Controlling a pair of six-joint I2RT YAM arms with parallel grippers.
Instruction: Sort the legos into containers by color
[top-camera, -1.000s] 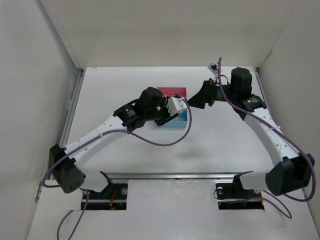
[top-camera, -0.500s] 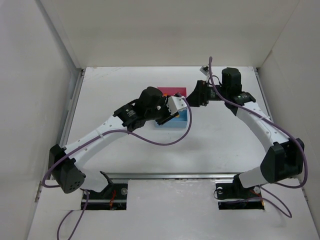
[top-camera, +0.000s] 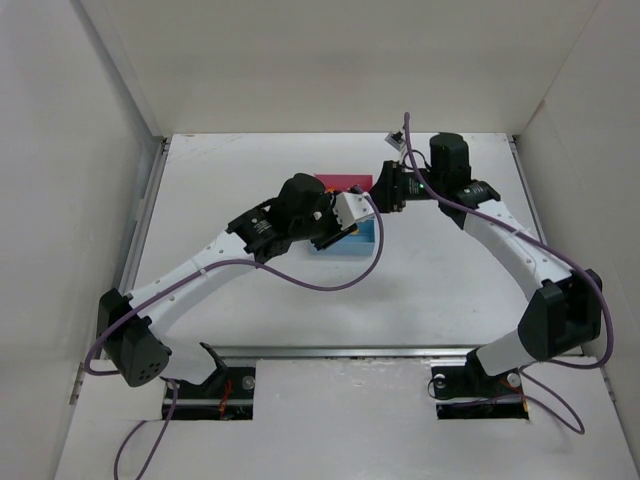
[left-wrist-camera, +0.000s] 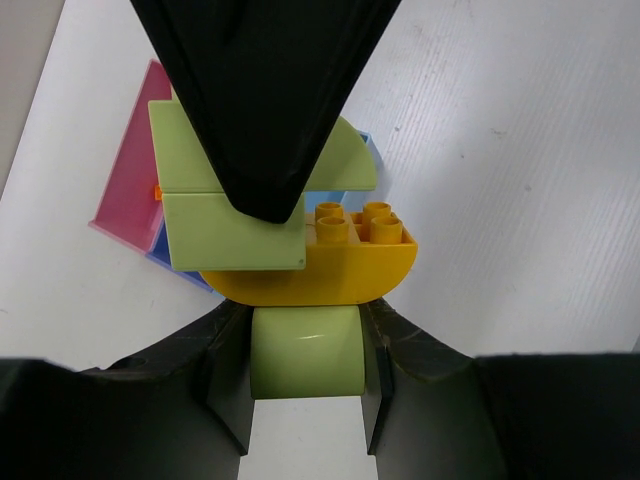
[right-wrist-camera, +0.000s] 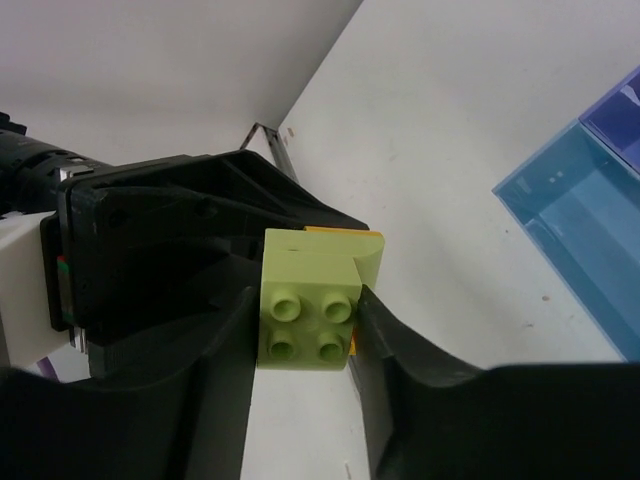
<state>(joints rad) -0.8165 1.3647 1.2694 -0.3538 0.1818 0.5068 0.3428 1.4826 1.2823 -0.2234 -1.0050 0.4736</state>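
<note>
A joined clump of legos hangs in the air between both grippers. In the left wrist view my left gripper (left-wrist-camera: 305, 345) is shut on a lime-green brick (left-wrist-camera: 305, 365) under a yellow curved brick (left-wrist-camera: 345, 270). Two more lime-green pieces (left-wrist-camera: 230, 230) sit above it, partly covered by the right gripper's black finger (left-wrist-camera: 265, 110). In the right wrist view my right gripper (right-wrist-camera: 305, 320) is shut on a studded lime-green brick (right-wrist-camera: 305, 300). The containers lie below: pink bin (left-wrist-camera: 125, 185), dark blue bin (left-wrist-camera: 172, 262), light blue bin (right-wrist-camera: 585, 215). From above, the grippers meet over the tray (top-camera: 345, 184).
White walls enclose the table on the left, right and back. A metal rail (top-camera: 340, 351) runs along the near edge by the arm bases. Purple cables loop off both arms. A tiny orange bit (left-wrist-camera: 157, 190) shows at the pink bin's edge.
My right arm swung left toward the left gripper, and its jaws closed from wide open onto the lime-green brick. The left arm and its grip stayed still.
</note>
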